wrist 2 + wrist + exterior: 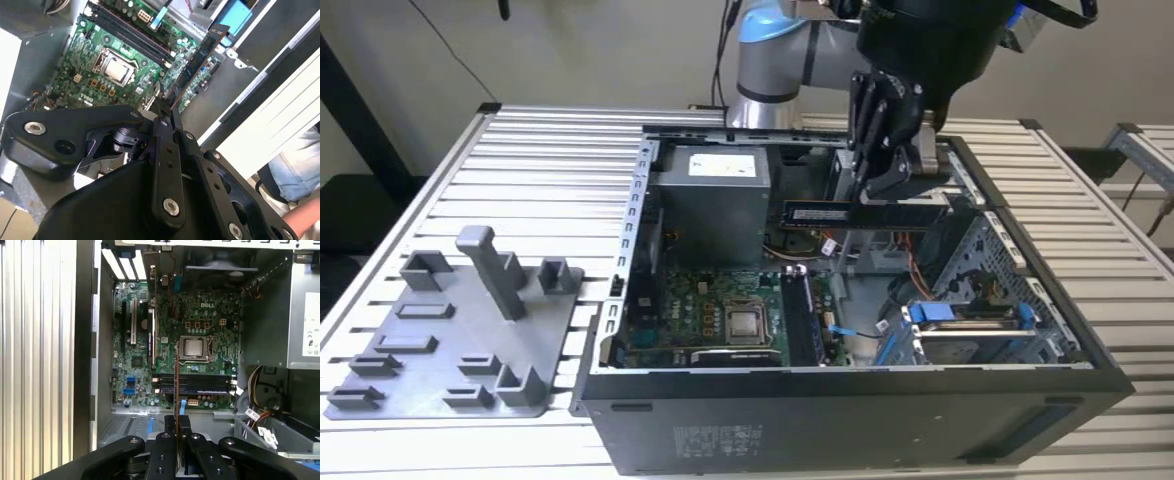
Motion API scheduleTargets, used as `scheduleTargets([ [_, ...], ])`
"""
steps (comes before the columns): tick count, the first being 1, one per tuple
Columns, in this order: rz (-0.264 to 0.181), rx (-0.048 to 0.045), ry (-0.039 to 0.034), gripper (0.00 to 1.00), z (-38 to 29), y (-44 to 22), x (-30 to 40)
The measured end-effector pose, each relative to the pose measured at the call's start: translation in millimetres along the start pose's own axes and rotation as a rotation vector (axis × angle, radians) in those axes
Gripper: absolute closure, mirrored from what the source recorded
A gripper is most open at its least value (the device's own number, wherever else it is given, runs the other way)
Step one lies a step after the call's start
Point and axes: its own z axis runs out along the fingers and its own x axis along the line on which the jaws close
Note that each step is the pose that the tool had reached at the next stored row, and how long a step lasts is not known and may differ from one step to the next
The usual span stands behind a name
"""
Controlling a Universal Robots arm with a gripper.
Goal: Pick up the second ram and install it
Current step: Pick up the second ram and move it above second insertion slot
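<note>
My gripper [902, 196] is shut on the second ram [861, 213], a slim dark strip held level above the back right of the open computer case [854, 400]. In the second wrist view the ram [197, 62] sticks out from the closed fingertips [172, 116] over the green motherboard [95, 60]. In the first wrist view the ram [177, 385] shows edge-on as a thin line running from my gripper [177, 424] across the black memory slots [200, 382]. It hangs above the board, apart from the slots [803, 318].
A grey power supply [714, 200] fills the case's back left corner. A blue drive cage [961, 322] and loose cables [821, 245] sit at the exterior view's right. The processor [747, 322] lies beside the slots. A grey tray with blocks [454, 330] lies left of the case. A person's arm [300, 170] is nearby.
</note>
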Motion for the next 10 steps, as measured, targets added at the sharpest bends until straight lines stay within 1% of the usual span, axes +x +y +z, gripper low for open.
scheduleTargets([
  [2, 0.000, 0.0000, -0.0002, 0.86, 0.0, -1.7, 0.0],
  [8, 0.000, 0.0000, -0.0001, 0.86, 0.0, -1.8, 0.0],
  [10, 0.000, -0.0001, -0.0001, 0.86, -0.1, -1.8, -1.2],
])
